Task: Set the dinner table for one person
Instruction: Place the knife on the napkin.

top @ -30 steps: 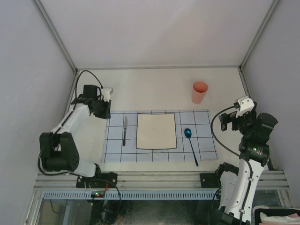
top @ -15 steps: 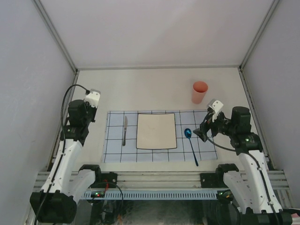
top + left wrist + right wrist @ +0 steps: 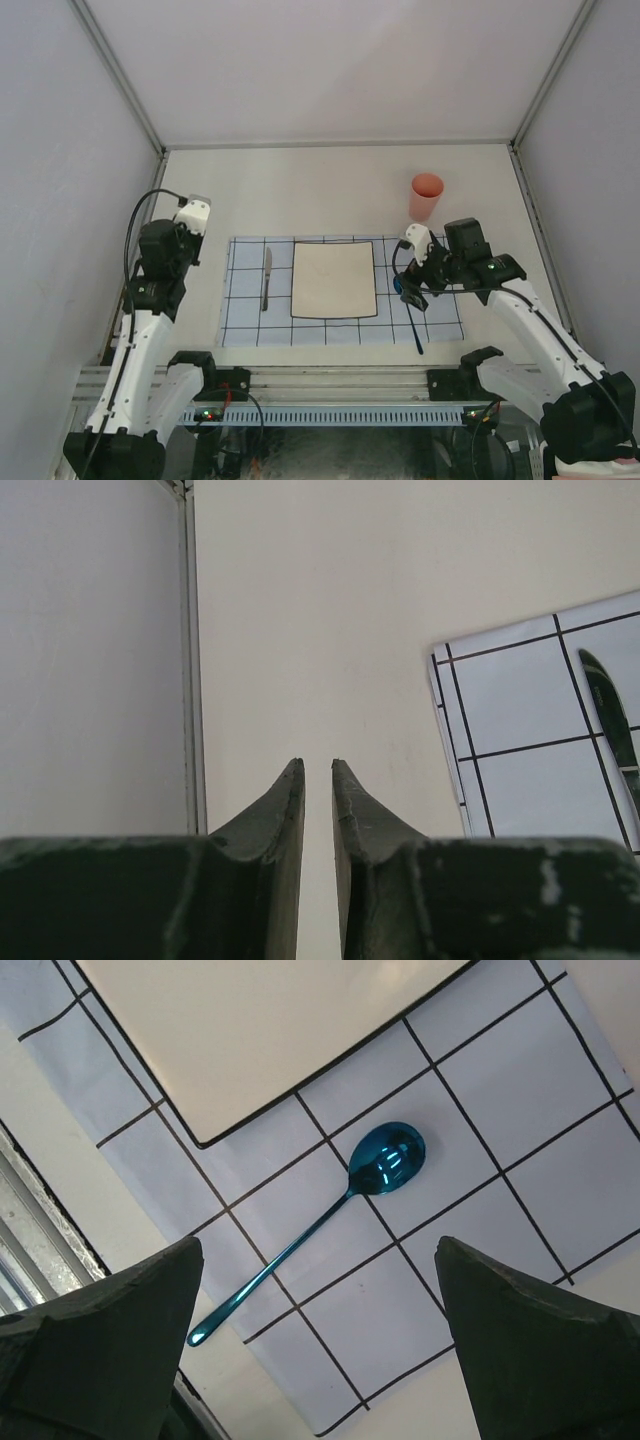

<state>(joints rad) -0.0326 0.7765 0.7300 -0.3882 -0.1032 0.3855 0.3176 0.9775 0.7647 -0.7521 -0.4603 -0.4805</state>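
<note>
On the off-white dinner table (image 3: 330, 190) lies a light-blue grid cloth (image 3: 440, 255) holding a square cream plate (image 3: 334, 279), a knife (image 3: 266, 278) to its left and a blue spoon (image 3: 385, 1157) to its right. My right gripper (image 3: 318, 1242) hovers wide open above the spoon, touching nothing. From above it hides only part of the spoon's bowl and the handle (image 3: 414, 330) shows. My left gripper (image 3: 317, 763) hangs over bare table left of the cloth, its jaws a narrow gap apart and empty. A salmon cup (image 3: 426, 197) stands behind the cloth at the right.
Pale walls with grey rails (image 3: 150, 190) close in the table on three sides. The metal rail with the arm bases (image 3: 340, 385) runs along the near edge. In the left wrist view the knife (image 3: 612, 710) lies at the far right, on the cloth's corner (image 3: 520, 730).
My right arm has swung in from the right edge and come over the spoon, jaws still wide. My left arm has drawn back from the cloth's far left corner, its jaws narrowing.
</note>
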